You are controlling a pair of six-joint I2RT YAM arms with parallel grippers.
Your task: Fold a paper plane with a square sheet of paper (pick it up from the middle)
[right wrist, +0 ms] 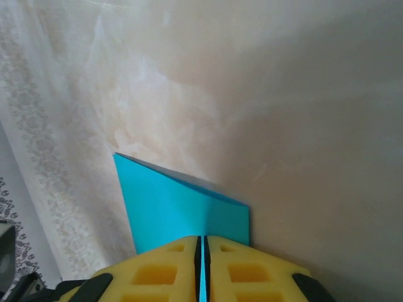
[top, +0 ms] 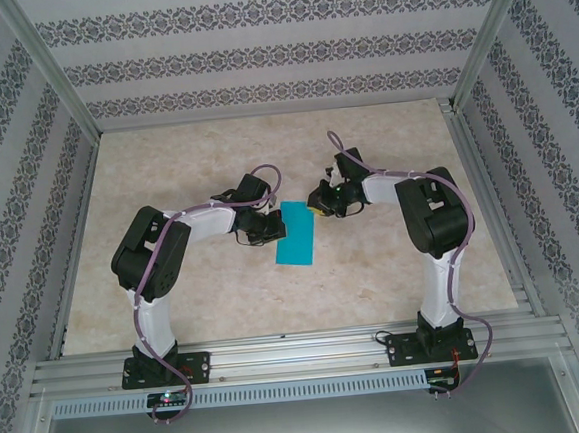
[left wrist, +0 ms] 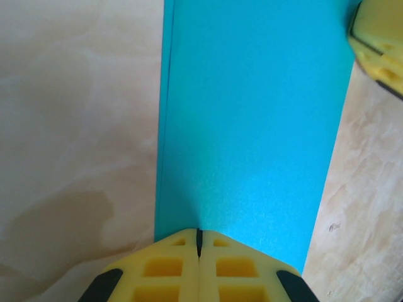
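The beige marbled table (top: 394, 268) spans the top view, boxed by patterned walls (top: 257, 59), with an aluminium rail (top: 300, 354) along its 6 o'clock edge. The left arm (top: 152, 257) and the right arm (top: 435, 215) bend inward from that rail and meet near the table's centre.

Between them lies the sheet of paper (top: 296, 234), turquoise and folded to a narrow rectangle. Its long axis runs almost from 12 to 6 o'clock, leaning slightly toward 1 and 7.

In the left wrist view the sheet of paper (left wrist: 252, 126) runs off the frame at 12 o'clock, and its near edge is hidden under the yellow fingers. A thin second layer shows along its 9 o'clock long side. In the right wrist view the sheet of paper (right wrist: 170, 207) is partly hidden behind the fingers, with one corner pointing toward 11 o'clock.

The left gripper (top: 267, 229) sits at the sheet's 9 o'clock side. Its fingers are pressed together at the paper's edge (left wrist: 199, 242), and whether they touch it is hard to tell.

The right gripper (top: 318, 207) sits at the sheet's 1 o'clock corner, slightly open, blue showing in the slit between its fingers (right wrist: 202, 242). One of its fingers (left wrist: 378, 44) is cut off at the left wrist view's 1 o'clock corner.
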